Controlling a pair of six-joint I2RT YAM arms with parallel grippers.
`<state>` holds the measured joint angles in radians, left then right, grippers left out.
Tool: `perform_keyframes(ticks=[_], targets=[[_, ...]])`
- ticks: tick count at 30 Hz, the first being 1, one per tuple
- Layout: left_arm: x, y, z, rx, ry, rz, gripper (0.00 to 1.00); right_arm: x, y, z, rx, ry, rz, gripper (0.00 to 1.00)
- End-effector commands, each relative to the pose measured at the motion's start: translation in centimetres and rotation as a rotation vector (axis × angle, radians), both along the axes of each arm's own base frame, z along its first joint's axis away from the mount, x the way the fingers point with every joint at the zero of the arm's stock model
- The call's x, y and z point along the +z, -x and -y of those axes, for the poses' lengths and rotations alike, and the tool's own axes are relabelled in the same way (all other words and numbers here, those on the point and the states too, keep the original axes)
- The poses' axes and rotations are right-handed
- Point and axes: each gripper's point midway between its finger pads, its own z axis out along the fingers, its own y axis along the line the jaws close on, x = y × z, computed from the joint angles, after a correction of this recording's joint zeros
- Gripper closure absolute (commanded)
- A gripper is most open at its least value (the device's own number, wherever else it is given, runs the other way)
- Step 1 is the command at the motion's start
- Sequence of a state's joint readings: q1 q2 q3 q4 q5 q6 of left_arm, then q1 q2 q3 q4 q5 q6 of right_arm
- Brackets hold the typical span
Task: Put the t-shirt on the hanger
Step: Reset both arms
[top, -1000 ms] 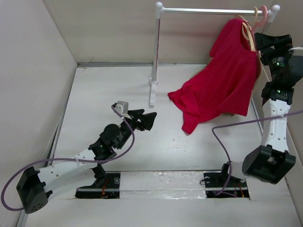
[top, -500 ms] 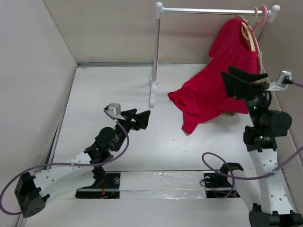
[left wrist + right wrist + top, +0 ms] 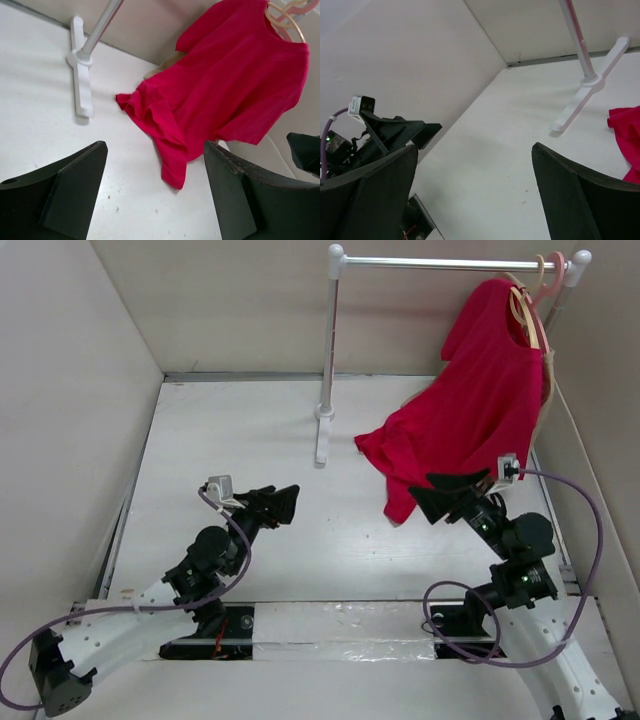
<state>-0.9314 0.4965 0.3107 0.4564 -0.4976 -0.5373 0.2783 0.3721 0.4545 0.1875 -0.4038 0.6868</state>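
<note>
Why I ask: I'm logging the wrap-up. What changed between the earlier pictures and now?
The right claw dropped away from the hanger at the rail, down and toward the near edge, and now sits low before the hem of the t-shirt. The left claw pulled back toward its base. Both are open and empty. The t-shirt, hanger and rail stayed put.

White table (image 3: pixel 230 430) between plain beige walls (image 3: pixel 60 390), white garment rail (image 3: pixel 440 261) behind.

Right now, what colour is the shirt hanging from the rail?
The t-shirt is plain bright red, unpatterned; the left wrist view shows it best.
</note>
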Motion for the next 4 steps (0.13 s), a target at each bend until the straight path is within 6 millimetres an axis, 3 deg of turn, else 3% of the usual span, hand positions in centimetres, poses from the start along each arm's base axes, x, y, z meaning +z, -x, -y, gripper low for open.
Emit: perform_keyframes(ticks=[1, 4], targets=[[-2.66, 0.67, 0.33, -0.034, 0.027, -0.084, 0.26, -2.2, -0.63, 0.1, -0.029, 0.018, -0.027, 0.0], [-2.73, 0.87, 0.13, -0.032, 0.047, -0.104, 0.24, -2.32, -0.45, -0.39, 0.004, 0.017, -0.026, 0.0]])
